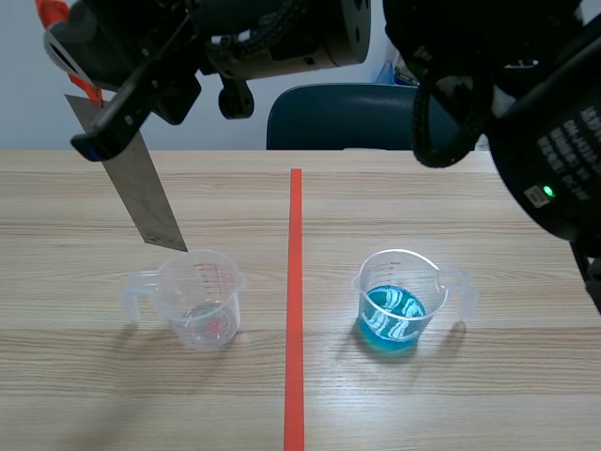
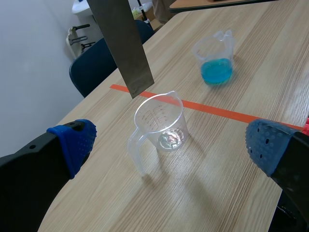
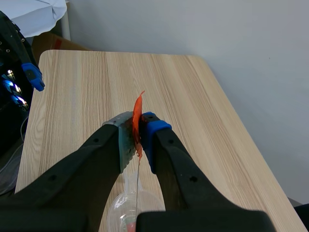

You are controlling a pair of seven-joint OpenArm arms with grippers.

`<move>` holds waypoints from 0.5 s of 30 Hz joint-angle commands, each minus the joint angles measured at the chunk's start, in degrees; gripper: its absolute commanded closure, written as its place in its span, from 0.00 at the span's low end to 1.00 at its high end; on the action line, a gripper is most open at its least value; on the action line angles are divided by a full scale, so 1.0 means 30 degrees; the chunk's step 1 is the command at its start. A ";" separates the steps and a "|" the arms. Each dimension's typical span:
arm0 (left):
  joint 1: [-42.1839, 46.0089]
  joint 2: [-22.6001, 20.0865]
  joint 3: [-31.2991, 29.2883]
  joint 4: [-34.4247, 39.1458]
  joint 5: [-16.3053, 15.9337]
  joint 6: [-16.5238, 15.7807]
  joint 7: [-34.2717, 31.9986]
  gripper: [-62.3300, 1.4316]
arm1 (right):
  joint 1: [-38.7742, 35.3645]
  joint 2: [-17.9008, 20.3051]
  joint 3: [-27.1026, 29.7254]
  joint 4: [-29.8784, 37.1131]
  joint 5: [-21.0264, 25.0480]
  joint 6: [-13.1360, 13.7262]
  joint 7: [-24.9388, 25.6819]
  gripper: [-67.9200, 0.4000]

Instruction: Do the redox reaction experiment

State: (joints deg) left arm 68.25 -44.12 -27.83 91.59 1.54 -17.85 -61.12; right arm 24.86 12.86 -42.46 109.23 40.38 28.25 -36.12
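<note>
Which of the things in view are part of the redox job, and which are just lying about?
Job: flat grey metal strip in the right gripper; empty clear plastic measuring cup; clear plastic measuring cup of blue liquid.
Lying about: dark blue chair beyond the wooden table.

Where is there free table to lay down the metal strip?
Bare wood lies between the clear cup and the cup of blue liquid, along the tape line, in front of both cups, and behind them toward the far table edge. It is crowded above the clear cup, where the right gripper holds the metal strip.
</note>
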 commanded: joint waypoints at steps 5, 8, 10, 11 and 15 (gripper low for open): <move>-0.0153 0.0029 -0.0080 0.0073 -0.0117 0.0036 -0.0175 0.00 | 0.0189 0.0117 0.0066 0.0022 0.0131 -0.0066 0.0342 0.98; -0.0546 0.0036 -0.0080 0.0066 -0.0080 0.0036 0.0262 0.00 | 0.0175 0.0219 0.0066 0.0022 0.0138 -0.0066 0.0386 0.98; -0.0641 0.0022 -0.0080 0.0066 -0.0058 0.0036 0.0539 0.00 | 0.0175 0.0393 0.0066 0.0022 0.0138 -0.0066 0.0561 0.98; -0.0641 0.0029 -0.0080 0.0066 -0.0058 0.0036 0.0539 0.00 | 0.0175 0.0495 0.0066 0.0022 0.0138 -0.0066 0.0641 0.98; -0.0641 0.0029 -0.0080 0.0066 -0.0058 0.0036 0.0539 0.00 | 0.0182 0.0991 0.0066 0.0029 0.0146 -0.0066 0.1027 0.98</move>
State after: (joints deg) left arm 66.04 -44.14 -27.83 91.59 1.76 -17.85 -58.54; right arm 24.84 15.29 -42.46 109.23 40.36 28.25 -34.37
